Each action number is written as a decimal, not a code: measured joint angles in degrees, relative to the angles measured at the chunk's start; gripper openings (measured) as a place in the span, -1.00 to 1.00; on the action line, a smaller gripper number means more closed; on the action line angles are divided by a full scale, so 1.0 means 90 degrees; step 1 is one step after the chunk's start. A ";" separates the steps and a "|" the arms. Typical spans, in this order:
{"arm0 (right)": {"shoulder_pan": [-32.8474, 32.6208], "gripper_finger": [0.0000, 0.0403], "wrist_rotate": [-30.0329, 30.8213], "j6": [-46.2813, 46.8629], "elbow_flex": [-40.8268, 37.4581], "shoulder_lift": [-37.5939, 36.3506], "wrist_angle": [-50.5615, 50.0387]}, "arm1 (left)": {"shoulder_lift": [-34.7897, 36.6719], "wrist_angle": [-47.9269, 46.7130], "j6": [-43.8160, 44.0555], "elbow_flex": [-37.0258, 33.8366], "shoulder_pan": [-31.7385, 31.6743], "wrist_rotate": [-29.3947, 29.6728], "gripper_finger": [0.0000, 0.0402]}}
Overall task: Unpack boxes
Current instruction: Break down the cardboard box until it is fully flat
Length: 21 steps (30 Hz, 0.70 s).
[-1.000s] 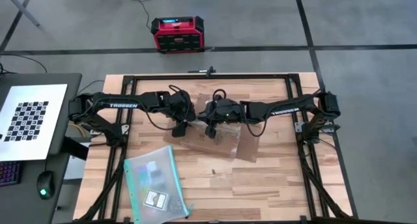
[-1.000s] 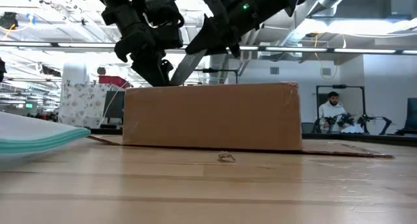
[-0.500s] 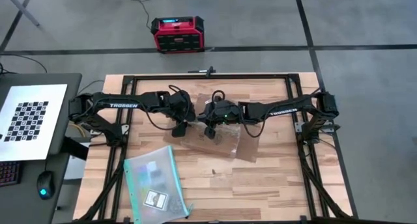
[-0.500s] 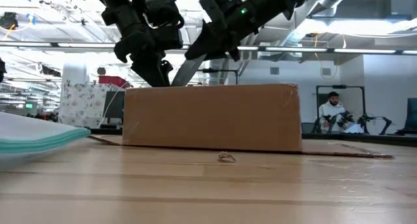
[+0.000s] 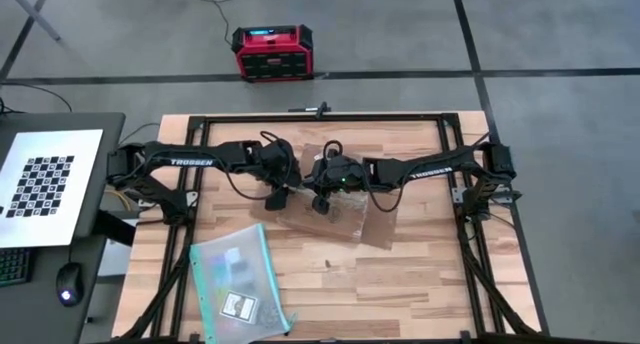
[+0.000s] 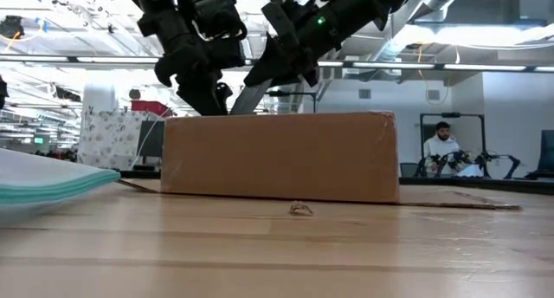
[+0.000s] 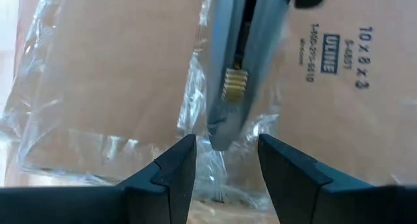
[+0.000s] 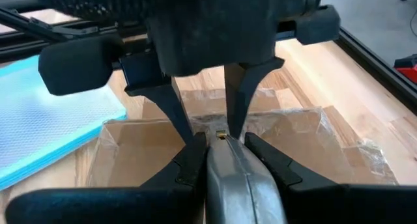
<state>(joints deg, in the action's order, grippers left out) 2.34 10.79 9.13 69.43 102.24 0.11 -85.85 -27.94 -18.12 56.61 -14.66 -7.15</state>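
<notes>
The box (image 5: 325, 214) sits mid-table, taped top up. The right gripper (image 8: 225, 146) pinches a grey cutter (image 7: 231, 61), tip down on the tape seam, between the spread left fingers (image 7: 176, 168).
</notes>
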 joint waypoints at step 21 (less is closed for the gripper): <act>-0.0063 -0.65 -0.0051 -0.0251 -0.0019 -0.0054 -0.0963 | -0.0752 0.0129 -0.0074 -0.0043 0.0008 -0.0180 -0.26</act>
<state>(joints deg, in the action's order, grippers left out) 1.78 10.33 6.86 69.26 101.75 -8.56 -92.62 -26.78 -18.79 56.23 -14.59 -8.78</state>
